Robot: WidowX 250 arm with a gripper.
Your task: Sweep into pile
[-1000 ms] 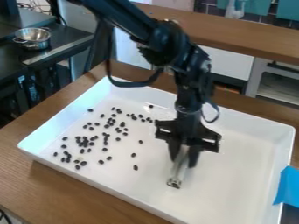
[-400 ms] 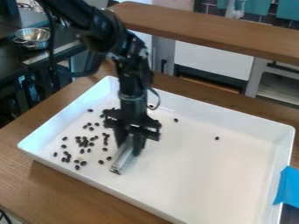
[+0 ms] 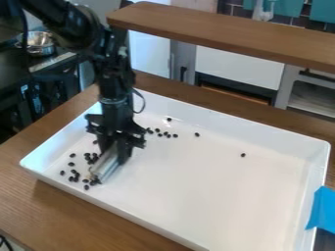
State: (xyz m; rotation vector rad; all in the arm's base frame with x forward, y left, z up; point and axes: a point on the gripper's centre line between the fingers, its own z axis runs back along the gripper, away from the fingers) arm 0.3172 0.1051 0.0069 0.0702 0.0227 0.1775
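White tray (image 3: 209,191), raised rim. Gripper (image 3: 118,148) over tray's left part, clamped on silvery bar (image 3: 106,168); broad floor to its right. Black beans (image 3: 72,155): bunch beside bar near left corner, some near far edge, one nearer right edge.

Black pincer (image 3: 116,153), silvery-grey bar (image 3: 103,169) in it; black beans (image 3: 72,155) around it — white tray (image 3: 196,196) beneath it — brown wood-grained table (image 3: 39,206) lower still, blue tape (image 3: 321,211) well apart.

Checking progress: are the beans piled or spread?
Spread out: some beans lie by the silver bar, others farther back in the tray.
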